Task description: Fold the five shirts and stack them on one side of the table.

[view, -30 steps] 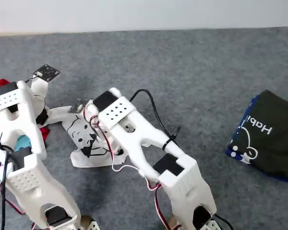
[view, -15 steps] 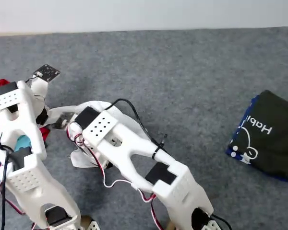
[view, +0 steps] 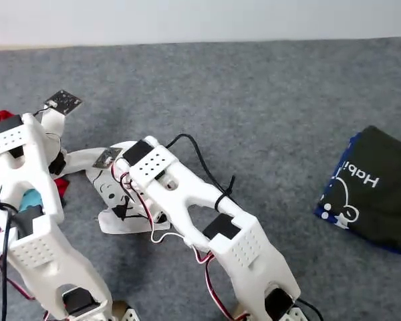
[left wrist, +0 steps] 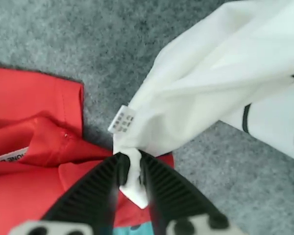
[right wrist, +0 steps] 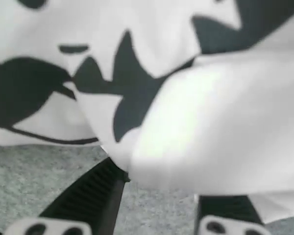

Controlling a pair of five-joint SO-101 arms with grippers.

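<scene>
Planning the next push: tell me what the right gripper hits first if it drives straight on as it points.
The white shirt: its black-printed fabric lies directly ahead of the right gripper, with a fold reaching between the open jaws. It may even be touching; depth is unclear.

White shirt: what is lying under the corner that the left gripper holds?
Under that corner of the white shirt, pinched in the left gripper, lie a red shirt and the grey table. How far the red shirt runs beneath is covered.
</scene>
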